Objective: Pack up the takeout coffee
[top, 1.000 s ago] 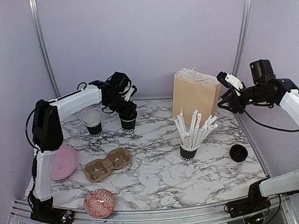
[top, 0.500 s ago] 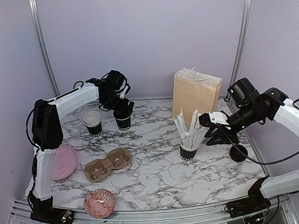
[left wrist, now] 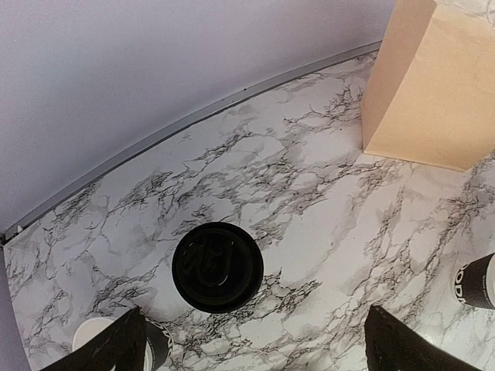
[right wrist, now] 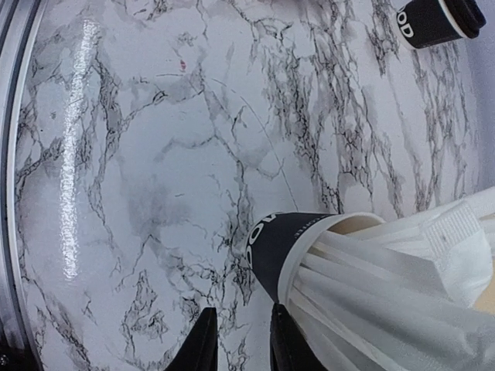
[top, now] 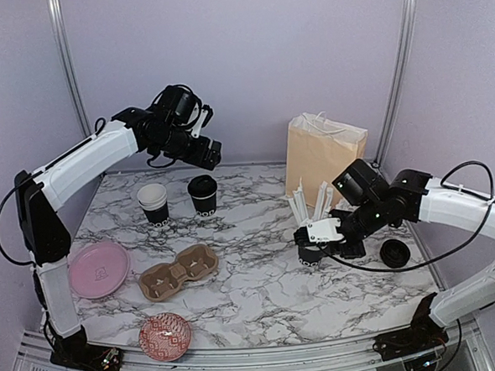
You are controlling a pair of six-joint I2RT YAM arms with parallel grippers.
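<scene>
Left pincer [top: 208,152]: hangs high over the back of the marble table [top: 262,294], jaws spread wide, nothing in them.
Black-topped coffee cup [left wrist: 217,267]: upright on the marble right below the left pincer, touching neither finger.
White-topped coffee cup [top: 154,203]: upright, below the left pincer and off to its left, near the black-topped one but apart from it.
Right pincer [right wrist: 242,318]: low over the marble, jaws only a slim gap apart, with bare marble showing between them.
Straw cup [right wrist: 286,247]: just beside the right pincer's fingers; I cannot tell whether they touch.
Paper bag [top: 323,154]: stands beyond the right pincer.
Cup carrier [top: 179,272]: well apart from both pincers, nearer the arm bases.
</scene>
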